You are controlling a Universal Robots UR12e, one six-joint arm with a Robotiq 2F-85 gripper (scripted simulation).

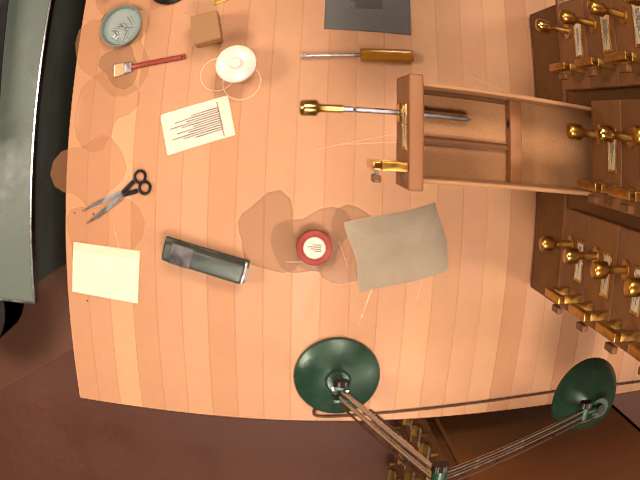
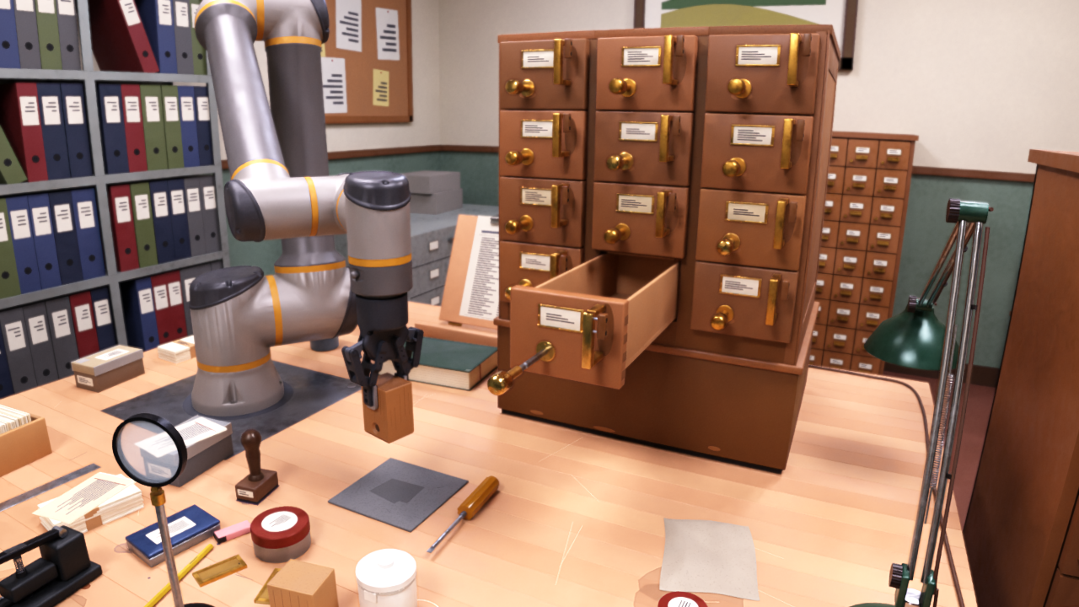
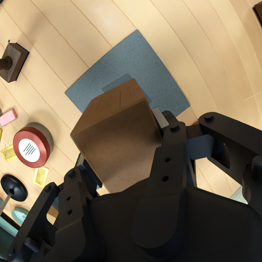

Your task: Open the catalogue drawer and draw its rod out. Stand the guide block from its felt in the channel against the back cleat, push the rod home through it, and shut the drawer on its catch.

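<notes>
The wooden guide block hangs in the air above the desk, gripped by its top in my closed gripper. Below it lies the grey felt, with a darker square print at its middle. To the right the catalogue drawer stands pulled out of the cabinet. Its rod sticks out through the drawer front, brass knob outward, with its tip still inside the channel. A cross cleat spans the drawer further back.
The card cabinet rises behind the drawer. A screwdriver lies just right of the felt. A red ink tin, a wooden stamp and a magnifier stand left. A green lamp stands at the right edge.
</notes>
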